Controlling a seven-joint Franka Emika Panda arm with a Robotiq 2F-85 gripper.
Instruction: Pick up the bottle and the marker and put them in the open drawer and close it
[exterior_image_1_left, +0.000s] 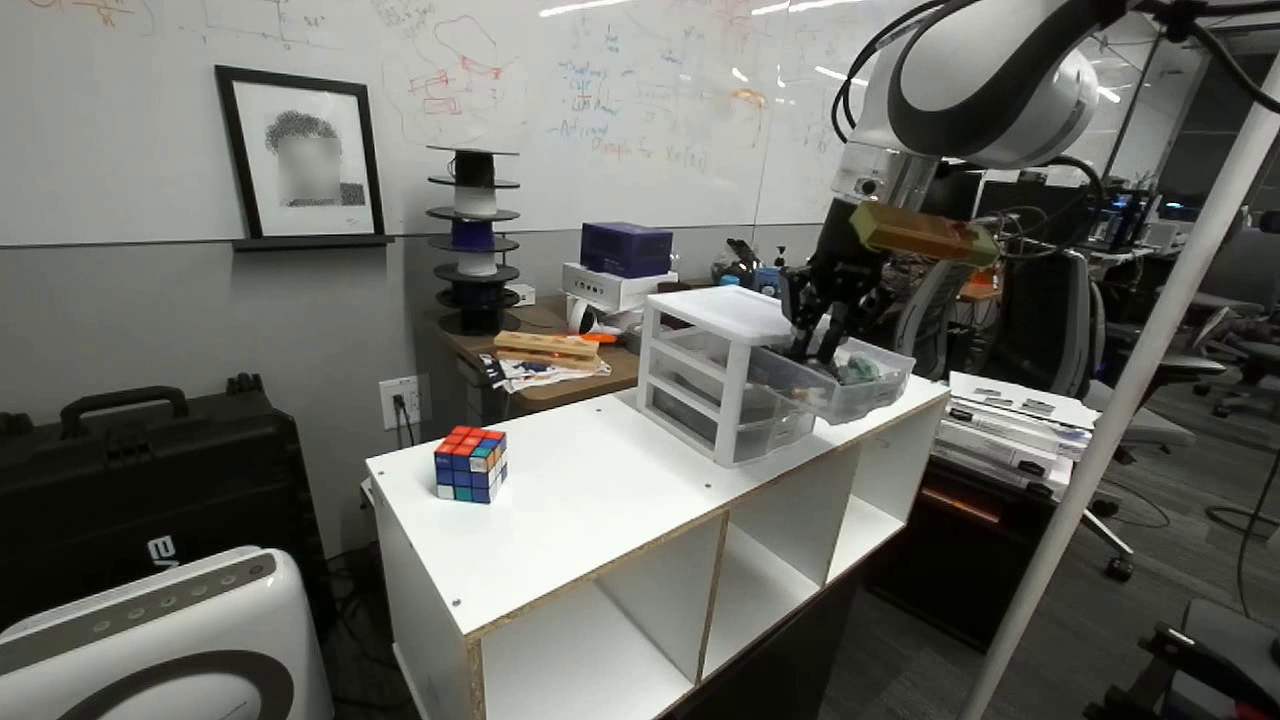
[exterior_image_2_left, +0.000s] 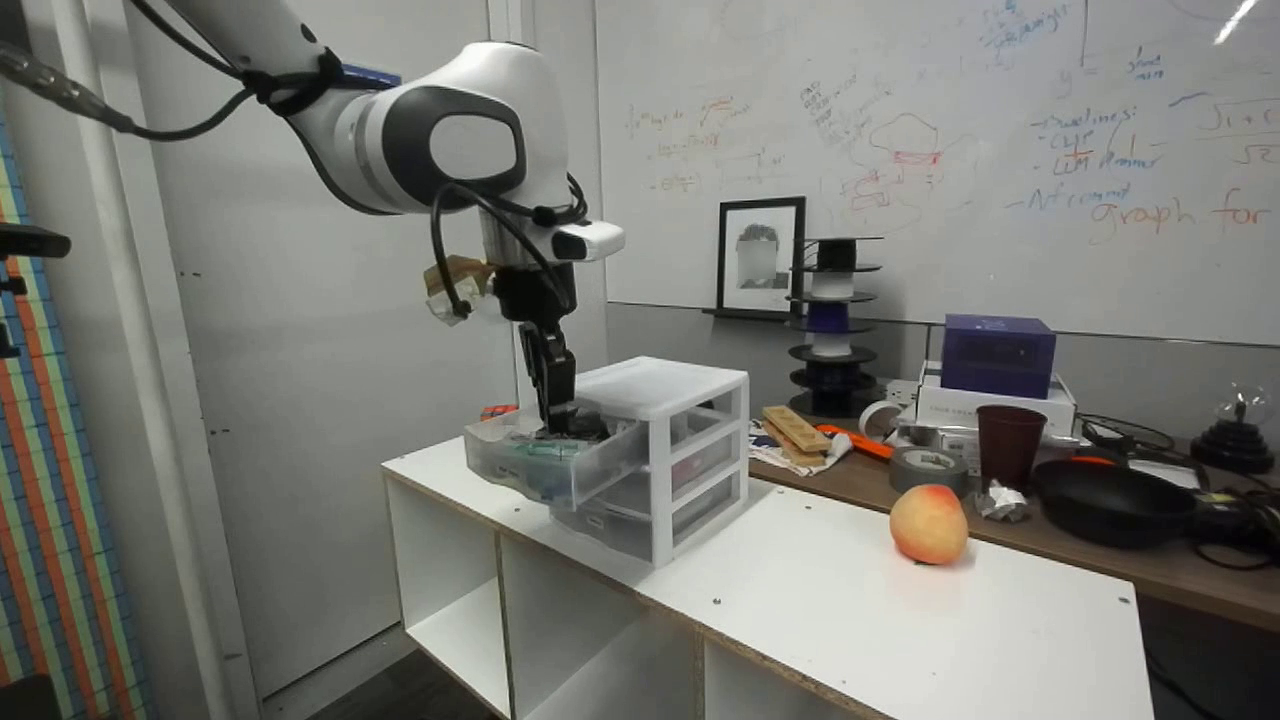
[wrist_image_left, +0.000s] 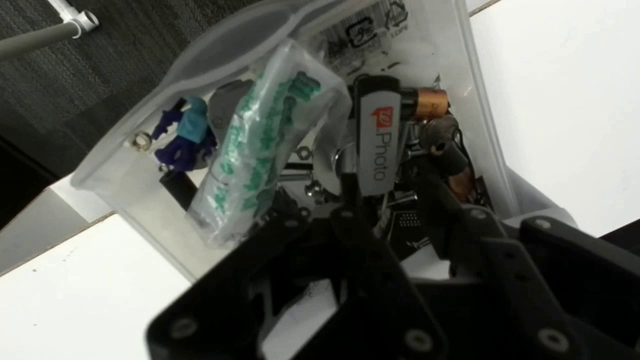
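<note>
The top drawer (exterior_image_1_left: 855, 408) of the small white-framed unit (exterior_image_1_left: 722, 312) is pulled out. It also shows in an exterior view (exterior_image_2_left: 612, 468) and in the wrist view (wrist_image_left: 473, 65). My gripper (exterior_image_1_left: 812, 354) points down with its fingertips inside the drawer. In the wrist view the fingers (wrist_image_left: 384, 186) stand partly apart over the clutter, at the near end of a grey stick marked "Photo" (wrist_image_left: 380, 137). I see nothing clearly held. A short black cylinder (wrist_image_left: 178, 188) shows beside a plastic bag; I cannot tell whether it is the marker. I cannot make out a bottle.
The drawer also holds a green-printed bag (wrist_image_left: 260, 145), a purple-blue toy (wrist_image_left: 190, 132) and batteries (wrist_image_left: 431, 103). A Rubik's cube (exterior_image_1_left: 470, 464) and a peach-like fruit (exterior_image_2_left: 928, 524) sit on the white shelf (exterior_image_1_left: 590, 480). A cluttered desk (exterior_image_2_left: 1010, 545) stands behind.
</note>
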